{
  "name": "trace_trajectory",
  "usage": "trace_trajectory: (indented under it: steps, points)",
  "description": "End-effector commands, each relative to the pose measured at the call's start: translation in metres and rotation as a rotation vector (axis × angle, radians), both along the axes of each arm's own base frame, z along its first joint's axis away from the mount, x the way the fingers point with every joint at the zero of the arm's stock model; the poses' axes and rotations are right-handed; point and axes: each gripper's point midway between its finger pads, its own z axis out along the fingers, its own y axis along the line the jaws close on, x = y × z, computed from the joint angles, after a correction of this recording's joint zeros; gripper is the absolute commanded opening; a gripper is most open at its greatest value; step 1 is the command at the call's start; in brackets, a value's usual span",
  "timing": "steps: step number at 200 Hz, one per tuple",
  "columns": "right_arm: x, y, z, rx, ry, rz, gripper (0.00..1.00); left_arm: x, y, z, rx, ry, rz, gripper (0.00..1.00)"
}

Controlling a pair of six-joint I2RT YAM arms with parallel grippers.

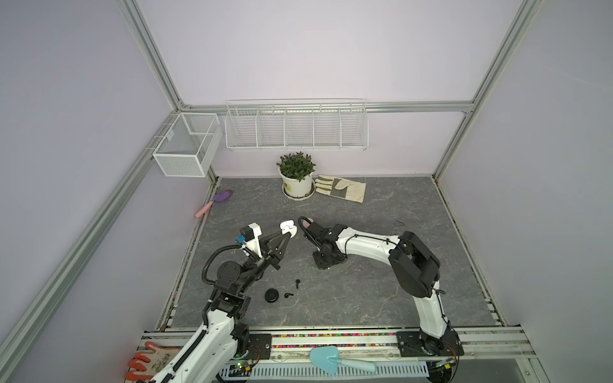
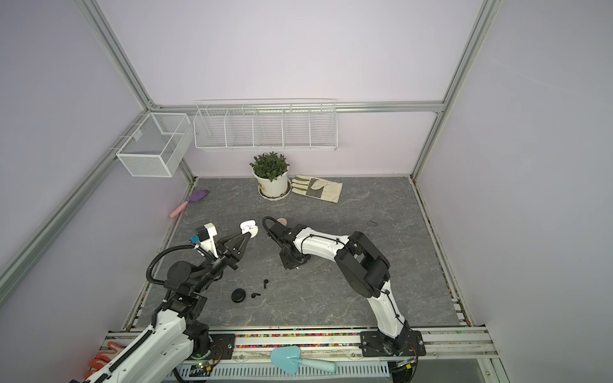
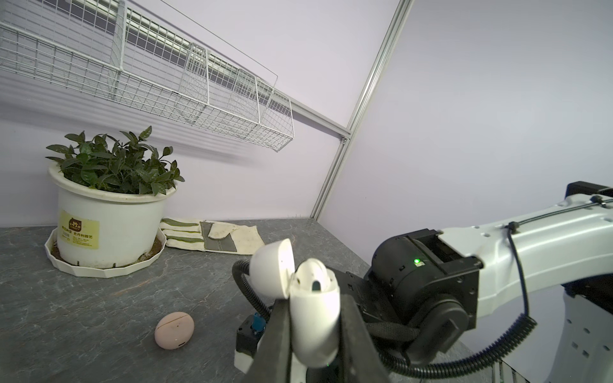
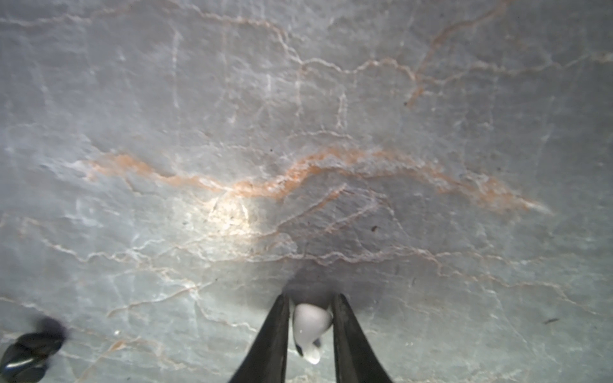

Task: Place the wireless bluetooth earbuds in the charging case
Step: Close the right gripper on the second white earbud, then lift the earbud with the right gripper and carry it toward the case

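1. White charging case (image 3: 315, 318), egg-shaped, lid hinged open: clamped in left jaws above table (image 1: 365, 298).
2. Black round case (image 1: 272, 295): on table, closed.
3. White earbud (image 4: 310, 326), glossy, stemmed: between right jaws at table; grip cannot be told.
4. Two black earbuds (image 1: 297, 284): loose beside black round case.

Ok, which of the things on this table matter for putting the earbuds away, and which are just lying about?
Job: open white case in the left tool; white earbud in the right tool; black case; two black earbuds; pink case.
Lying about: potted plant; work glove; purple scoop; blue trowel; orange gloves; wire baskets.
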Motion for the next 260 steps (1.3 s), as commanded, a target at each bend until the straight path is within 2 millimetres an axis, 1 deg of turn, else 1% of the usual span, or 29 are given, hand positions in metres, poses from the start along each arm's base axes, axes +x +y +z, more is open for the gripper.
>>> trace_trajectory:
  steps: [1,81,117,188,207,220,225,260]
  points:
    - [-0.002,-0.004,-0.01,-0.039,0.022,0.001,0.25,-0.003,0.001,0.017,-0.016,-0.049,-0.003,0.0]
    - [0.0,-0.002,-0.002,-0.023,0.007,0.001,0.22,-0.002,0.001,0.015,-0.014,-0.043,-0.001,0.0]
    - [0.004,-0.002,0.009,0.008,-0.013,-0.01,0.22,-0.002,0.001,0.018,-0.016,-0.045,-0.005,0.0]
    - [0.021,0.001,0.04,0.103,-0.069,-0.048,0.21,0.001,0.0,0.028,-0.05,-0.067,-0.009,0.0]
    - [0.026,0.001,0.045,0.125,-0.08,-0.06,0.21,0.002,-0.001,0.03,-0.062,-0.075,-0.01,0.0]
    - [0.028,0.001,0.048,0.143,-0.081,-0.073,0.21,0.001,0.0,0.036,-0.072,-0.096,-0.011,0.0]
    - [0.029,0.002,0.049,0.152,-0.079,-0.075,0.21,0.005,-0.001,0.029,-0.065,-0.077,-0.01,0.0]
    - [0.037,0.004,0.059,0.208,-0.09,-0.098,0.21,0.008,-0.001,0.035,-0.074,-0.115,-0.001,0.0]
